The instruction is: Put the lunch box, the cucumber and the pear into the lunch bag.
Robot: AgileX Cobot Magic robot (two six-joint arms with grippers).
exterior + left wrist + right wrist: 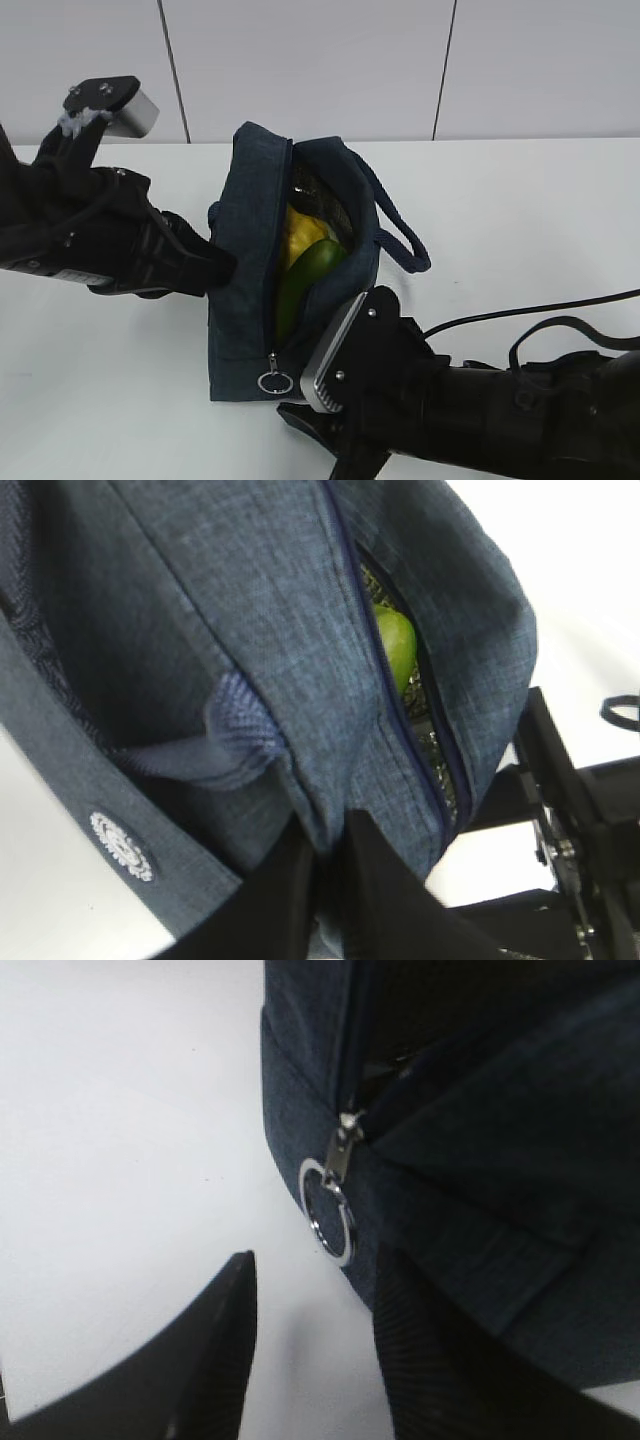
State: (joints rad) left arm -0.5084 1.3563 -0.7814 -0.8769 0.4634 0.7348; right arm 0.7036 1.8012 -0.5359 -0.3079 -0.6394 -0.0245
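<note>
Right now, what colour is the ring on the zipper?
Shiny silver metal ring, clearest in the right wrist view.

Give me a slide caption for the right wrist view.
Open end effector beside the lunch bag, its fingers flanking the zipper's metal ring pull.

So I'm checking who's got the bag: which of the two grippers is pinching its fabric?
The left gripper, shut on the lunch bag side wall. The right gripper stands open near the metal ring pull, holding nothing.

The bag (pixel 250 290) stands mid-surface (pixel 520 220); pear (pixel 300 235) and cucumber (pixel 305 280) lie inside, the pear behind the cucumber.
</note>
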